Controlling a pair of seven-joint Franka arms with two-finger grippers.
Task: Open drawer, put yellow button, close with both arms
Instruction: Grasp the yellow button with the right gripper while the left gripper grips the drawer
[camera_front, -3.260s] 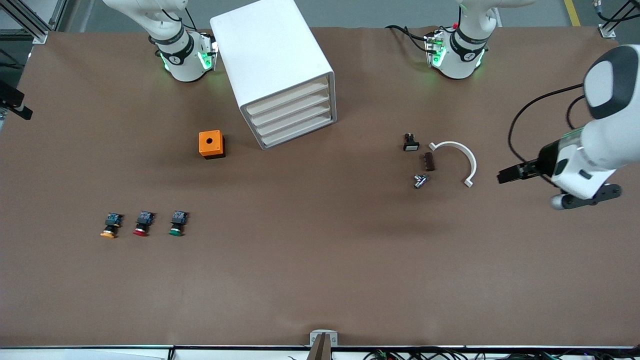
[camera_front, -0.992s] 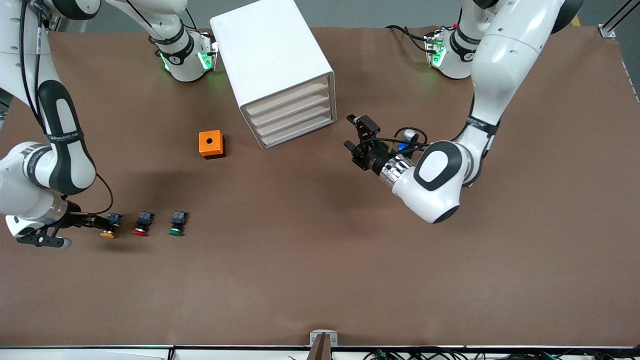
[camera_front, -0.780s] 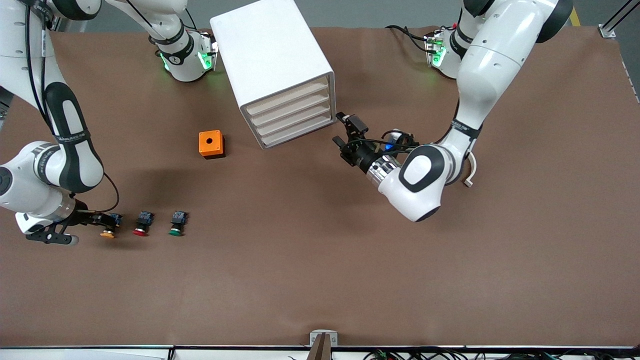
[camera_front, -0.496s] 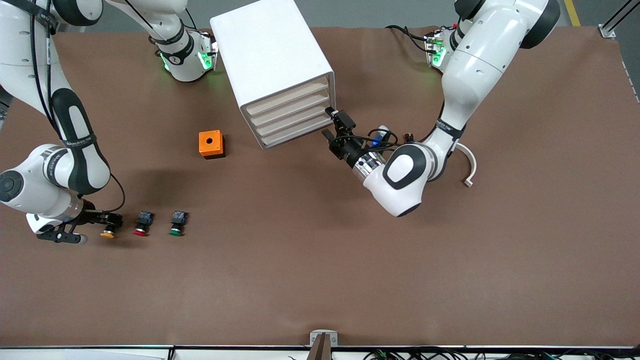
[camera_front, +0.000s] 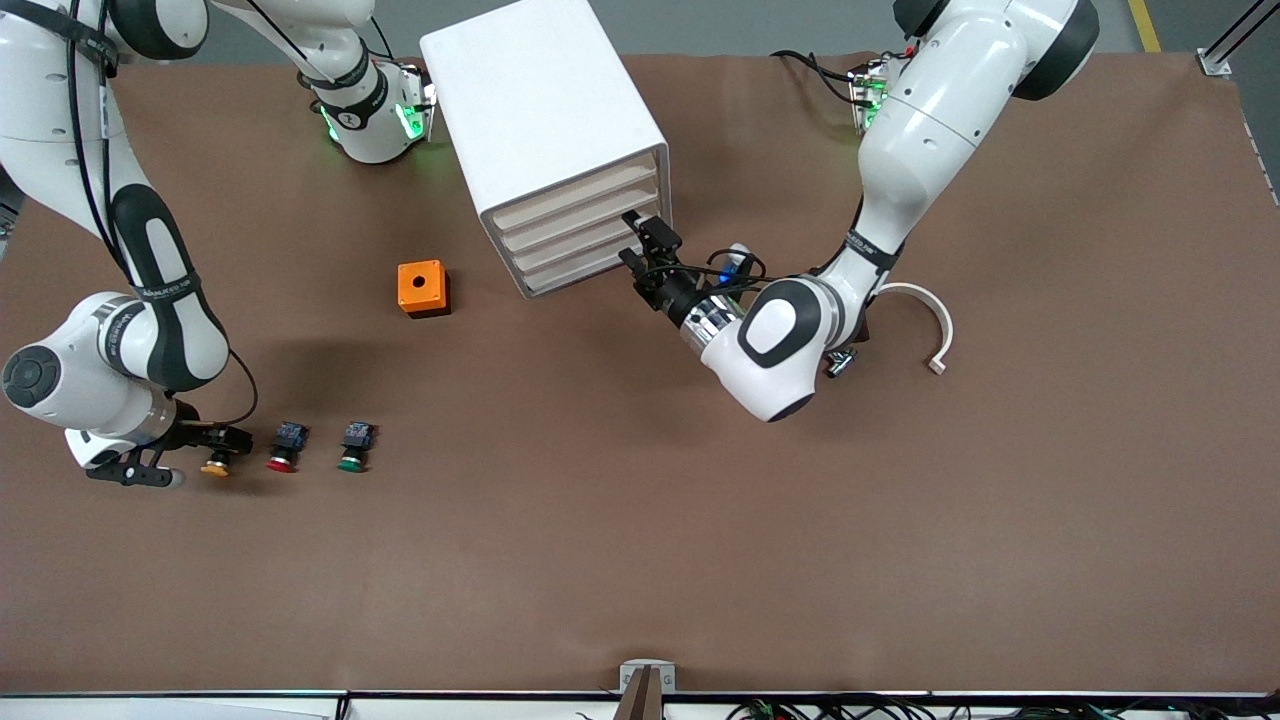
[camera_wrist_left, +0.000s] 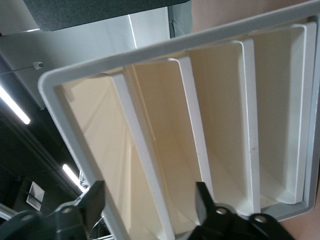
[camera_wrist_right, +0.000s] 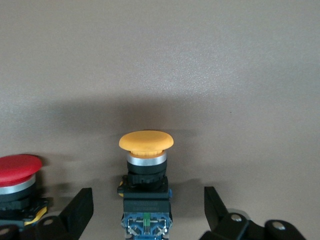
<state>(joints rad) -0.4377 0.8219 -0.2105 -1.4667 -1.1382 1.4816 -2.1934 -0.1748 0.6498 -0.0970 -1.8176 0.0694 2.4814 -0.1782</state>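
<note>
The white cabinet (camera_front: 545, 110) stands at the back middle with all four drawers shut. The top drawer (camera_front: 575, 192) also shows in the left wrist view (camera_wrist_left: 95, 135). My left gripper (camera_front: 641, 247) is open and empty, right at the drawer fronts near the corner toward the left arm's end; in the left wrist view (camera_wrist_left: 148, 210) its fingers span the upper drawers without touching. The yellow button (camera_front: 215, 466) lies on the table toward the right arm's end. My right gripper (camera_front: 232, 438) is open, its fingers (camera_wrist_right: 80, 210) on either side of the button's black-and-blue body (camera_wrist_right: 146, 200), not closed on it.
A red button (camera_front: 282, 450) and a green button (camera_front: 353, 447) lie beside the yellow one. An orange box (camera_front: 423, 288) sits near the cabinet. A white curved piece (camera_front: 941, 311) and a small metal part (camera_front: 838, 362) lie under the left arm.
My left gripper has moved across the table up to the drawer fronts. My right gripper has come down until its open fingers straddle the yellow button.
</note>
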